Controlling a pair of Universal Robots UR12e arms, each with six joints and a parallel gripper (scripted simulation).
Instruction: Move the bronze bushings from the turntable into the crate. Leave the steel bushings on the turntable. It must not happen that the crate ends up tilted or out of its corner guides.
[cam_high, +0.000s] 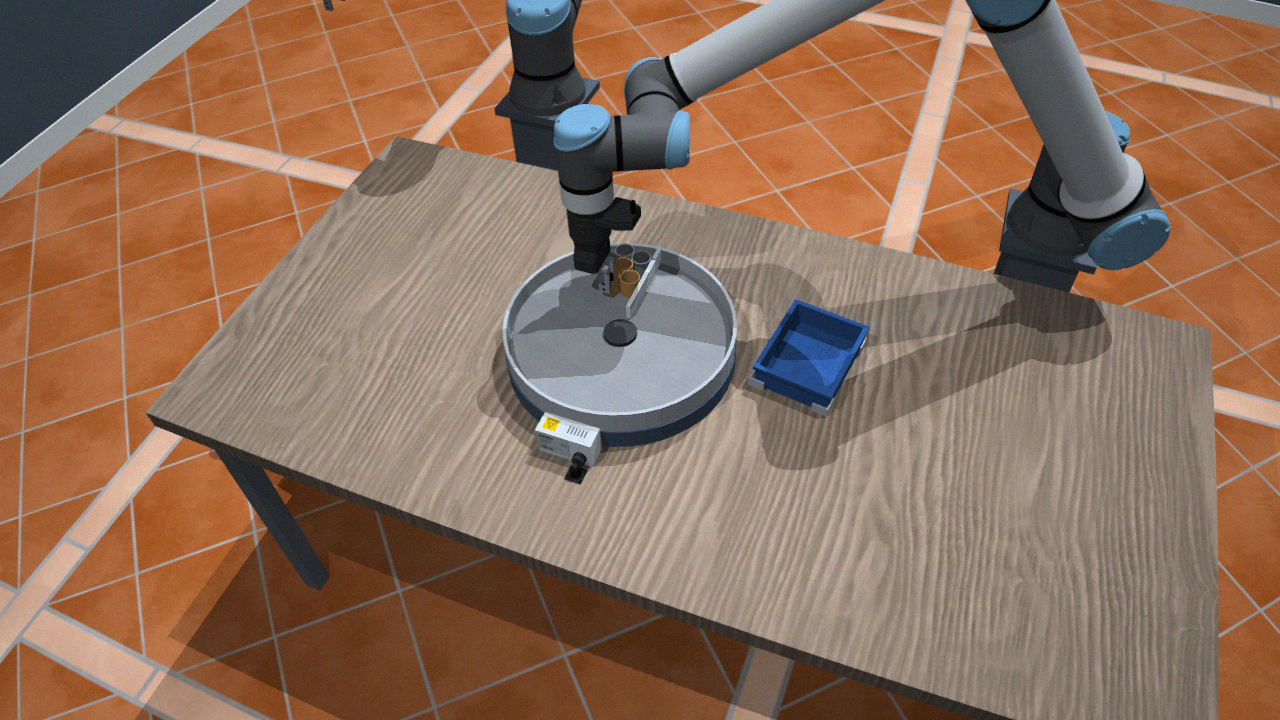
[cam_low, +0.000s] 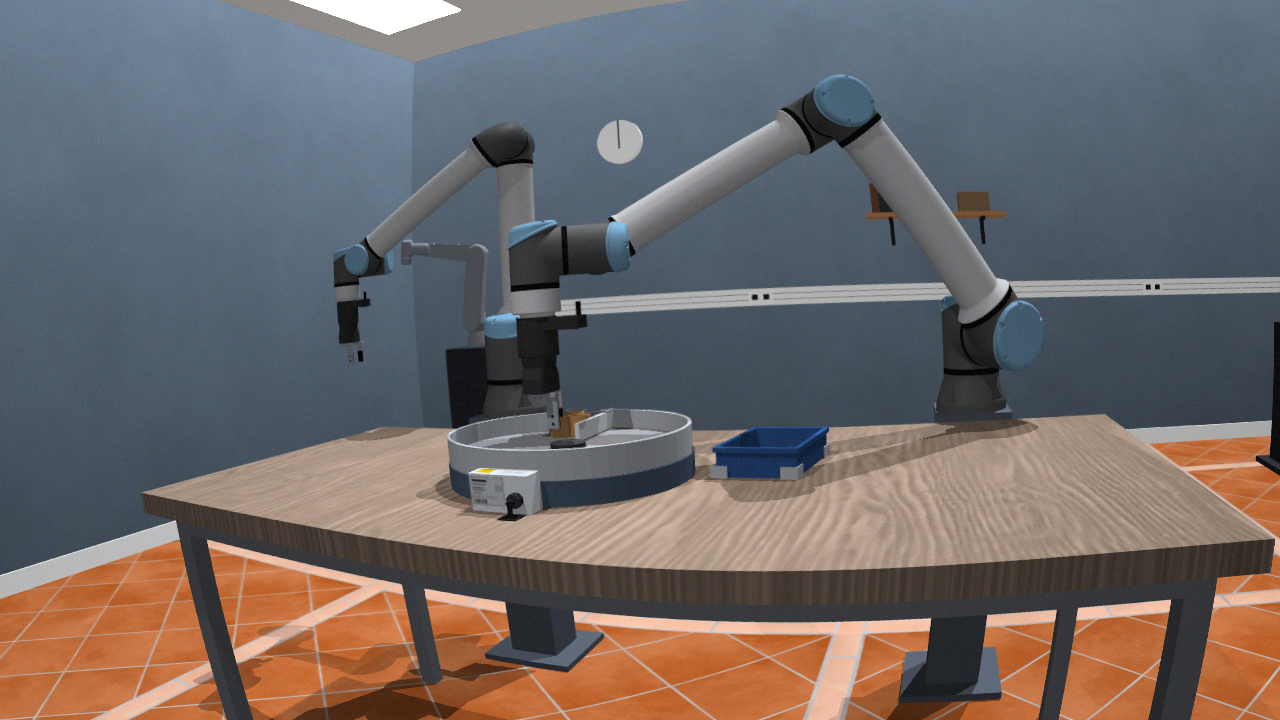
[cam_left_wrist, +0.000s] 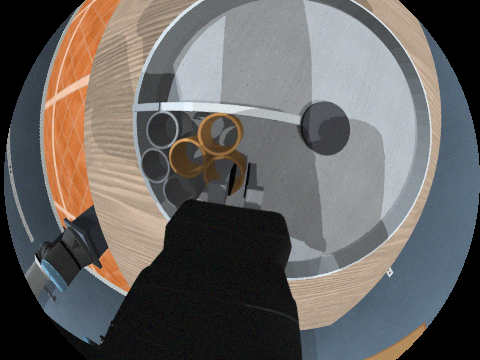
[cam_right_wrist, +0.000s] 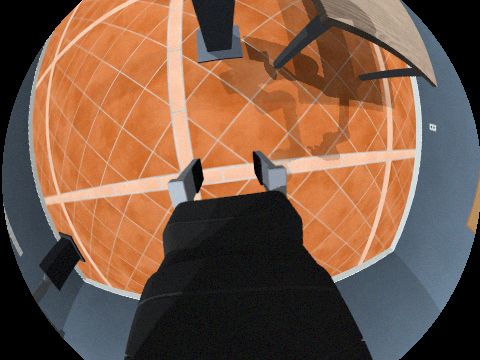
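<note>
Three bronze bushings (cam_left_wrist: 187, 162) (cam_high: 631, 284) stand together on the grey turntable (cam_high: 617, 418) (cam_low: 572, 461), near its divider. Three steel bushings (cam_left_wrist: 155, 165) (cam_high: 624, 249) stand beside them along the rim wall. My left gripper (cam_left_wrist: 241, 172) (cam_high: 605, 279) (cam_low: 554, 413) is open by a narrow gap, low at the outermost bronze bushing; its fingertips appear to straddle that bushing's wall, one inside, one outside. Contact cannot be told. The blue crate (cam_high: 792, 391) (cam_low: 760, 462) looks level and empty in its corner guides (cam_high: 820, 409). My right gripper (cam_right_wrist: 227, 165) (cam_low: 356, 355) is open and empty, away from the table.
A light divider (cam_high: 642, 284) (cam_left_wrist: 225, 109) runs from the rim to the dark hub (cam_high: 620, 333) (cam_left_wrist: 325, 128). The raised rim surrounds the bushings. A white control box (cam_high: 567, 438) (cam_low: 503, 490) with a black knob stands at the turntable's front. The crate is right of the turntable.
</note>
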